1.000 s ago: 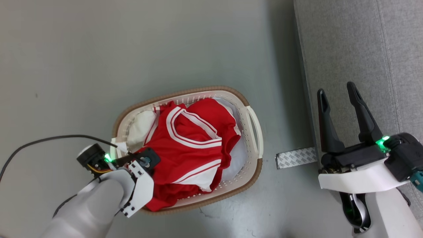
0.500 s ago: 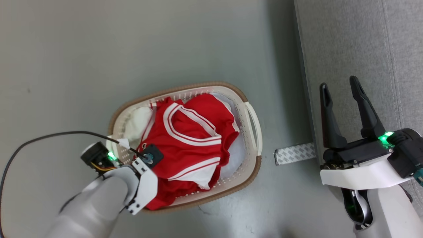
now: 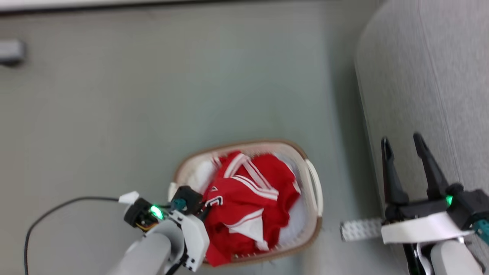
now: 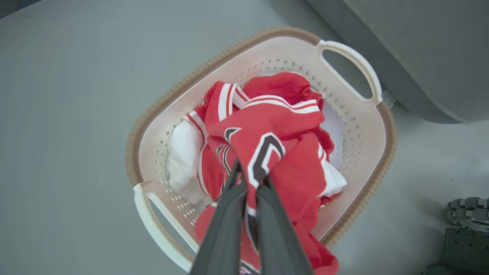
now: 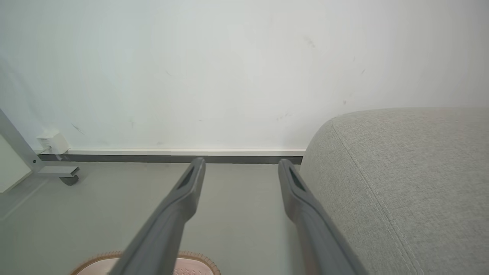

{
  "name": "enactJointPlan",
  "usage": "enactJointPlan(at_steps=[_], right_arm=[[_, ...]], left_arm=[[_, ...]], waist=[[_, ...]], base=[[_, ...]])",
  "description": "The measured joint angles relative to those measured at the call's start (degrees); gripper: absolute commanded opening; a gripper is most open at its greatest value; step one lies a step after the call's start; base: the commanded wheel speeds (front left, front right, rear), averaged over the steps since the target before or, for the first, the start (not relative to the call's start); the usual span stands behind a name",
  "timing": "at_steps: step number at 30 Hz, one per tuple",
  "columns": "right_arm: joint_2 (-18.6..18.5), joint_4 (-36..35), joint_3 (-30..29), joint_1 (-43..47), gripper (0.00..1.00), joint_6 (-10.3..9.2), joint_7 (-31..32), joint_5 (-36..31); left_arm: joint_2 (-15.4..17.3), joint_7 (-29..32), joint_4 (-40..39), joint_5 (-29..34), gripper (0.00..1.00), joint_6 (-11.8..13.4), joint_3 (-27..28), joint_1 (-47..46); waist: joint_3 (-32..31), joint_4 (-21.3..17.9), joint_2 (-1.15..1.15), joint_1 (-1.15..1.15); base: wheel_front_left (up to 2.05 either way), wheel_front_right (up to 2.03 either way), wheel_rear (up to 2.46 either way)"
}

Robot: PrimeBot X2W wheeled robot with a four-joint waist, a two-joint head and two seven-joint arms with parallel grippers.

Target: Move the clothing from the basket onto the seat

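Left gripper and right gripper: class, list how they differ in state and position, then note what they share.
The left gripper is shut on the red jersey; the right gripper is open and holds nothing. The left gripper is over the basket; the right gripper hangs by the edge of the grey seat. Both have two long dark fingers.

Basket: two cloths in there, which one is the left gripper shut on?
The red jersey with white stripe trim: the left gripper pinches a fold of it. The plain white cloth lies free against the basket wall.
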Motion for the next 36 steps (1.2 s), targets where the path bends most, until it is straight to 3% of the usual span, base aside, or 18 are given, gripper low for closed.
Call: enactJointPlan(at_steps=[5,11,24,30,36], right_arm=[[0.0,1.9,-1.5,3.7,1.0,0.0,0.0,-1.0],[0.0,3.2,-2.1,7.8,1.0,0.0,0.0,-1.5],[0.0,3.0,-1.3,13.4,1.0,0.0,0.0,-3.4],[-0.1,1.6,5.0,12.6,1.0,0.0,0.0,-5.2],[-0.3,2.9,18.7,8.5,1.0,0.01,0.0,-7.0]], left_arm=[[0.0,-1.1,-5.1,-3.4,0.0,0.1,2.0,4.1],[1.5,-0.9,-13.8,-6.2,0.0,2.3,4.0,9.1],[11.1,8.6,-42.5,-9.3,0.0,10.6,7.3,17.1],[15.1,13.1,-53.6,-9.6,0.0,13.6,8.4,19.0],[17.1,15.7,-59.7,-9.7,0.0,15.2,8.5,19.7]], waist=[[-6.7,3.0,0.0,0.0],[-15.0,6.3,0.0,-0.01],[-27.7,11.0,0.0,-0.02],[-29.3,11.3,0.0,-0.01],[-29.7,10.5,0.0,-0.01]], base=[[0.0,0.0,0.0],[0.0,0.0,0.0],[0.0,0.0,0.0],[0.0,0.0,0.0],[0.0,0.0,0.0]])
